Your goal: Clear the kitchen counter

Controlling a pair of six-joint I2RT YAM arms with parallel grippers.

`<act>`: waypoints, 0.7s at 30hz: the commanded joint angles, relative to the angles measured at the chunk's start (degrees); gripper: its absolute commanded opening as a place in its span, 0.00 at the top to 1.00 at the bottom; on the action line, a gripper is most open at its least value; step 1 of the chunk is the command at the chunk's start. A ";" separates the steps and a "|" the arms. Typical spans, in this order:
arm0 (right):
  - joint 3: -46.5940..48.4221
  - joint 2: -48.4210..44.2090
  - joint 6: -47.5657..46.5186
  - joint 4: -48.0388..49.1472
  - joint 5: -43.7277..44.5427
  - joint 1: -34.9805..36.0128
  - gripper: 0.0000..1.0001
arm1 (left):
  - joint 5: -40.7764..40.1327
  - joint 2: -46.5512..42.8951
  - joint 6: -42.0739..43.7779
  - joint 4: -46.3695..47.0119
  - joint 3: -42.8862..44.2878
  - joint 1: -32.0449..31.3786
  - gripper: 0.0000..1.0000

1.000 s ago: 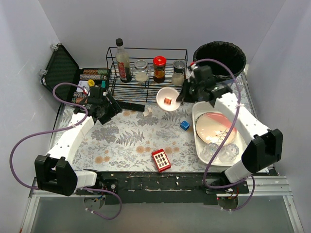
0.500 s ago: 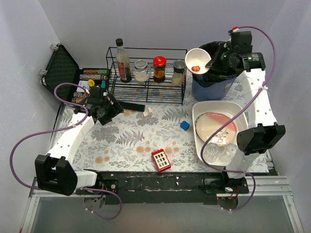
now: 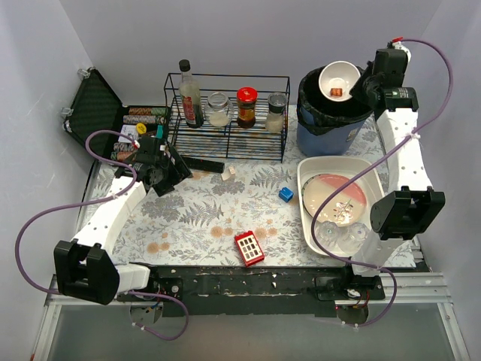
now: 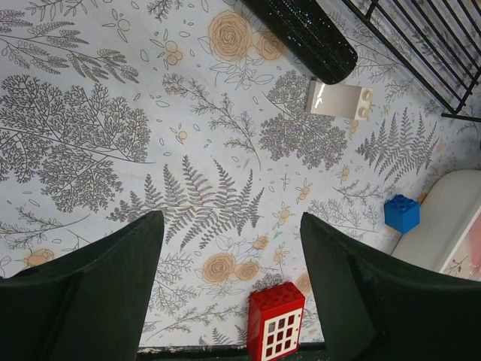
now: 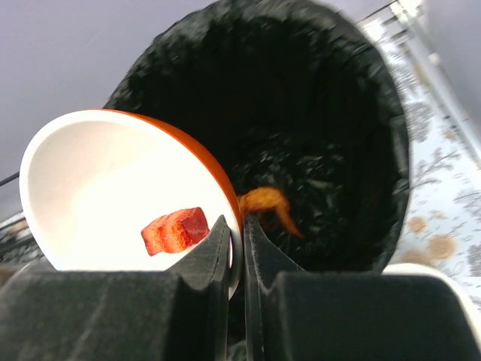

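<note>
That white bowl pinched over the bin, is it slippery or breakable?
The bowl looks smooth and rigid, so probably slick; the right gripper pinches only its rim. Likely breakable if dropped. The red chunk inside should slide out when tipped.

The bench [image 3: 195, 218] looks matt and smooth, like printed cloth. The bowl [image 5: 113, 188] is glossy – white inside, orange outside. The bin bag [image 5: 331, 150], at 1 o'clock on the bench, is crinkly black plastic with a soft shine. The rack [image 3: 229, 75] at 12 o'clock is thin black metal wire. The red block [image 4: 275, 327] is shiny plastic.
</note>
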 commanded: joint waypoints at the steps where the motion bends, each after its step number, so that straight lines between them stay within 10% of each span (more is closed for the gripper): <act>1: -2.88 -2.80 -4.11 13.05 13.17 0.04 0.99 | 1.57 -3.84 0.42 0.05 -0.70 0.32 0.27; 21: -18.16 -5.09 -42.59 41.24 41.21 8.03 0.99 | 3.33 -4.55 0.25 0.58 -2.99 0.32 0.28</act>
